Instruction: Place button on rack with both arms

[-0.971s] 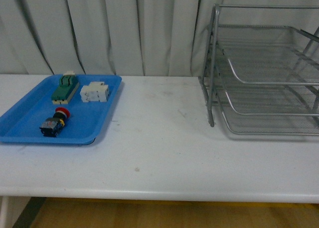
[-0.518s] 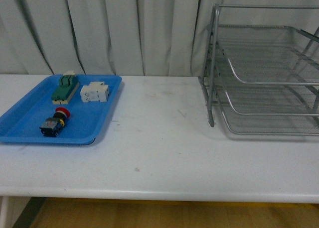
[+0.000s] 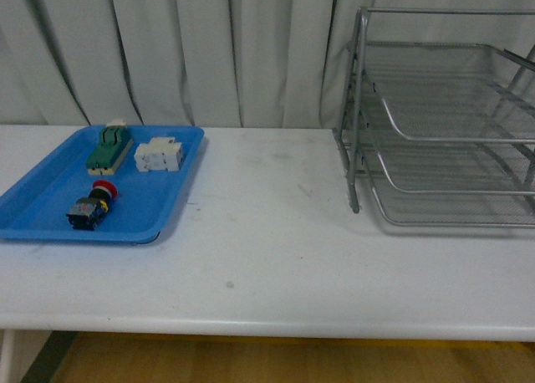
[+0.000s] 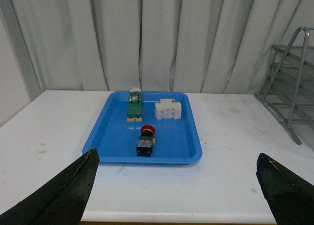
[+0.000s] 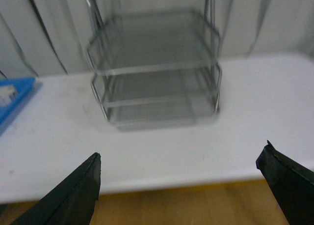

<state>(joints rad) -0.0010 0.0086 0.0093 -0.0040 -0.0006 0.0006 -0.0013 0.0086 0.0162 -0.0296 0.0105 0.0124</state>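
Front view looks the same as a second ago: nothing has moved, so I think the job has not started and every step is still to do. The small push-button with the red cap and blue-and-black body (image 3: pixel 92 206) lies on its side at the near end of the blue plastic tray (image 3: pixel 33 199), well apart from the silver wire-mesh rack (image 3: pixel 443 132). Its long way runs near to far, with the red cap pointing away from me toward the white curtain (image 3: pixel 209 57). My left claw (image 4: pixel 176 156) is spread wide and holds nothing — my right claw (image 5: pixel 181 154) too.

button (image 3: pixel 91 207) in tray (image 3: pixel 38 201) at left, rack (image 3: pixel 443 120) at right
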